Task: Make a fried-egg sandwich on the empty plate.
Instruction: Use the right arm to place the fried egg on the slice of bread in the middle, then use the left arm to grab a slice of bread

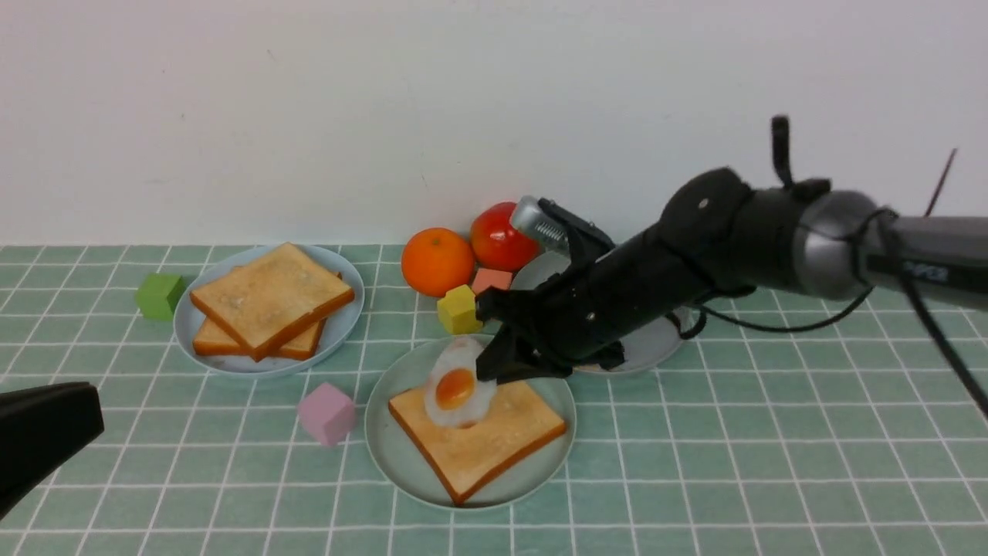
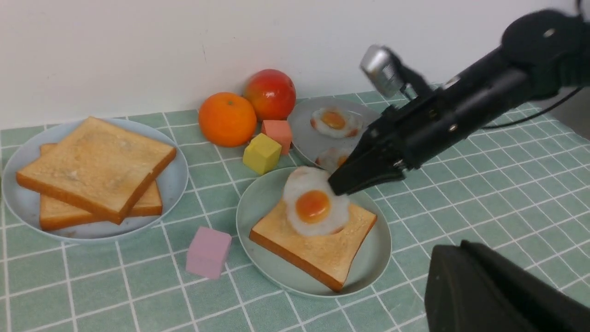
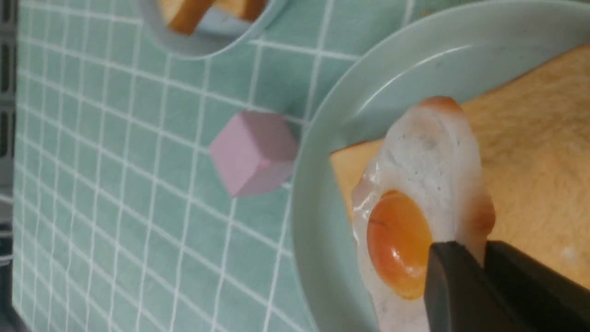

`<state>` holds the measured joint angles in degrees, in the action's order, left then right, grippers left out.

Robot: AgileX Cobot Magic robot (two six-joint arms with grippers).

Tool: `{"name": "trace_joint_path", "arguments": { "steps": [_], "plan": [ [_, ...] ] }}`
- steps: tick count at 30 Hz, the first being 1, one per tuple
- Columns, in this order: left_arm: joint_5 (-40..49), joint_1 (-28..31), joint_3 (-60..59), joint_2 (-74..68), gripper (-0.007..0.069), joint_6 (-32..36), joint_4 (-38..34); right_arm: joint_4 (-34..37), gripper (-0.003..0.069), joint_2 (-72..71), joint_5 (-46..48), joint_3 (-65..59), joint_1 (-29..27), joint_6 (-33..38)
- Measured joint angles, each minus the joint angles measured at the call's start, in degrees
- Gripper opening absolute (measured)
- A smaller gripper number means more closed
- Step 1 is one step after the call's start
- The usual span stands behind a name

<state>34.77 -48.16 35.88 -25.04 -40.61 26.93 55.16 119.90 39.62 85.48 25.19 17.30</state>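
While the Egg Is Clamped Over the Base Slice: Egg Placement Step

As the right gripper is clamped on the rim of the fried egg, the egg hangs tilted over the toast slice lying on the mint-green plate near the front of the desk. Whether the egg's lower edge touches the toast cannot be told. The fried-egg sandwich is judged half built: base laid, egg not yet released, top slice missing. Next move: lower the egg flat and centred on the slice, then part the jaws and withdraw upward. The left gripper, closed, sits at the desk's left edge, near the two spare toast slices on the light-blue plate.
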Motion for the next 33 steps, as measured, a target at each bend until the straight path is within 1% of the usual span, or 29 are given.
{"name": "trace_joint_path", "arguments": {
  "steps": [3, 5, 8, 12, 13, 15, 16, 17, 18, 19, 22, 23, 24, 25, 26, 27, 28, 29, 31, 32, 33],
  "plan": [
    [-0.2, 0.0, 0.0, 0.0, -0.0003, 0.1, 0.0, 0.3, 0.0081, 1.6, -0.4, 0.0, 0.0, -1.8],
    [-0.2, 0.0, 0.0, 0.0, -0.0003, 0.1, 0.1, 0.0, 0.0111, 2.1, -1.1, 0.0, 0.0, -3.2],
    [-0.2, 0.0, 0.0, 0.0, 0.0, 0.1, 0.5, -0.7, 0.0201, 2.4, -2.6, 0.0, 0.0, -4.9],
    [-0.5, 0.0, 0.0, 0.0, 0.0005, 0.0, 0.4, -2.2, 0.0369, 2.1, -0.9, 0.6, -1.4, -5.2],
    [-0.4, 0.0, 0.0, 0.0, 0.0005, 0.0, 0.3, -3.2, 0.0391, 1.6, 0.5, 0.7, -2.0, -5.2],
    [-0.2, 0.0, 0.0, -0.4, 0.0006, -0.1, -0.2, -5.8, 0.0402, 0.1, 3.7, 1.1, -3.2, -5.2],
    [0.3, 0.0, 0.0, -1.4, 0.0006, -0.2, -0.9, -9.0, 0.0389, -1.8, 6.9, 1.2, -4.1, -5.3],
    [0.4, 0.0, 0.0, -1.7, 0.0006, -0.2, -0.9, -9.5, 0.0381, -2.5, 7.4, 1.2, -4.3, -5.3],
    [0.8, 0.0, 0.0, -4.0, 0.0, -0.2, -1.7, -13.7, 0.0344, -5.3, 10.8, 1.2, -4.9, -5.3],
    [0.9, 0.0, 0.0, -6.4, -0.0004, -0.2, -1.9, -16.9, 0.0303, -8.0, 13.4, 1.2, -5.1, -5.3],
    [0.9, 0.0, 0.6, -15.6, -0.0013, 1.8, -2.4, -26.6, 0.0138, -18.2, 19.7, 1.0, -4.5, -5.6],
    [0.9, 0.0, 0.7, -17.0, -0.0013, 2.0, -2.5, -27.2, 0.0127, -18.9, 19.9, 0.9, -4.5, -5.7],
    [0.9, 0.0, 1.9, -22.4, -0.0013, 3.4, -2.6, -32.1, 0.0053, -24.6, 21.4, 0.0, -3.7, -6.8],
    [0.8, 0.0, 3.0, -25.9, -0.0013, 4.0, -2.6, -34.1, 0.0015, -28.1, 21.9, -0.8, -3.2, -7.7],
    [0.8, 0.0, 4.2, -29.2, -0.0013, 4.3, -2.6, -36.2, -0.0005, -31.6, 22.1, -1.7, -2.8, -9.2],
    [0.7, 0.0, 5.0, -30.5, -0.0013, 4.7, -2.6, -37.4, -0.001, -33.0, 22.2, -2.0, -2.6, -9.7],
    [0.6, 0.7, 6.9, -34.9, -0.0013, 5.7, -2.9, -39.7, -0.0011, -37.7, 22.4, -3.4, -2.1, -11.4],
    [0.5, 0.8, 7.6, -35.6, -0.0013, 6.2, -3.0, -40.4, -0.001, -39.0, 22.5, -3.8, -1.9, -11.9],
    [-0.1, 4.5, 11.9, -42.4, -0.0013, 11.6, -5.1, -43.9, -0.0005, -46.6, 22.9, -6.2, -1.2, -14.1],
    [-0.2, 7.0, 13.4, -45.1, -0.0013, 14.2, -6.9, -44.6, -0.0002, -48.9, 22.9, -7.4, -1.0, -14.8],
    [-0.2, 10.7, 16.2, -48.3, -0.0013, 18.5, -10.0, -45.2, 0.0001, -52.4, 22.9, -8.7, -0.8, -15.2]
  ]
}}
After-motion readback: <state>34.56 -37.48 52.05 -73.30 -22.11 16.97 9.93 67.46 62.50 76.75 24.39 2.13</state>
